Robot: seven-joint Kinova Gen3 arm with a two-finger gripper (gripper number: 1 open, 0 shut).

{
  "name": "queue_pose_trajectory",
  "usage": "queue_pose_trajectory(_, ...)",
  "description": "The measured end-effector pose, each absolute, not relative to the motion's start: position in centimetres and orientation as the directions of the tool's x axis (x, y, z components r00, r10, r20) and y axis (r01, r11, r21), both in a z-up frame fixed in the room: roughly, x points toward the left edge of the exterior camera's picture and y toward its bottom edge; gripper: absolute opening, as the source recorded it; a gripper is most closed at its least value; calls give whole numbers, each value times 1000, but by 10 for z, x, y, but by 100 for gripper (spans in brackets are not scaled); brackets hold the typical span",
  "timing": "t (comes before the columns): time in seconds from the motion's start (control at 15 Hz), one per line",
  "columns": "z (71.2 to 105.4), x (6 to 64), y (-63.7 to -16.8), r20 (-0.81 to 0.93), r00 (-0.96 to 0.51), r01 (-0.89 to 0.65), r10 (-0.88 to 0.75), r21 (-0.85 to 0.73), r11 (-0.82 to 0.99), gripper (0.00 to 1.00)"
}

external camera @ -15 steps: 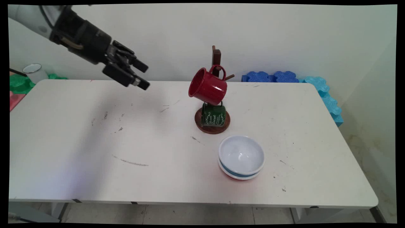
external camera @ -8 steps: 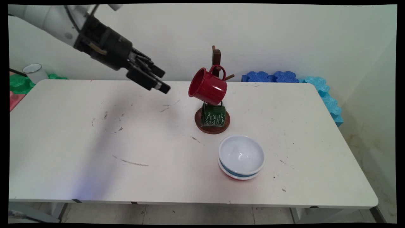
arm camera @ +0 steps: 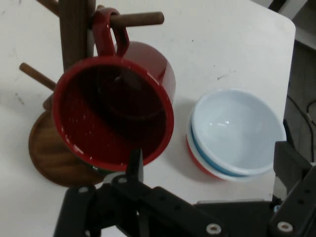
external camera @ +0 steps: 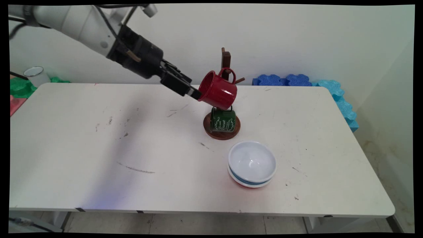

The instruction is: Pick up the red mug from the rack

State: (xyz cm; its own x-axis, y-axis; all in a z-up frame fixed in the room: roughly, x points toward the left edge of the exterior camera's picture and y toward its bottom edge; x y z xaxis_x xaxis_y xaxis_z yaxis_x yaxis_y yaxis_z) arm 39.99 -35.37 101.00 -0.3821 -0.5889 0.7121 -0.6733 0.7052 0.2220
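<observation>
- The black two-finger pincer (external camera: 195, 93) sits just left of centre in the upper half of the main view. It is released, with its fingers spread wide and nothing between them.
- In the hand view the pincer (arm camera: 212, 163) has one slim finger (arm camera: 135, 165) rising to the lower rim of the glossy red enamel mug (arm camera: 116, 108). The other finger stands far off at the right edge. Whether the near tip touches the rim, I cannot tell.
- The red mug (external camera: 218, 91) is unheld. It hangs by its loop handle on a peg of the dark brown wooden mug tree (external camera: 226, 61), tilted, with its open mouth facing the pincer. Its wall is smooth and shiny, with a rolled lip and a dark inside.
- Below it, on the tree's round wooden base, is a dark green enamel mug with white lettering (external camera: 223, 120). The red mug partly covers it.
- Lower and to the right of the tree is a stack of shallow round bowls (external camera: 252, 162). The top bowl is pale white and smooth, and blue and red rims show beneath it. The stack is near the base but apart from it.
- Everything stands on the scuffed white table (external camera: 99, 148), which is matt and marked with grey streaks.
- Beyond the table's far right corner lie blue knobbly foam blocks (external camera: 284, 80). At the far left edge stands a small white cup (external camera: 34, 74).
</observation>
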Motion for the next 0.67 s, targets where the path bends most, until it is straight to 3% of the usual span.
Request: queue_pose_trajectory(0.67, 990, 368, -373, 699, -334, -703, -632, 262, 661, 100)
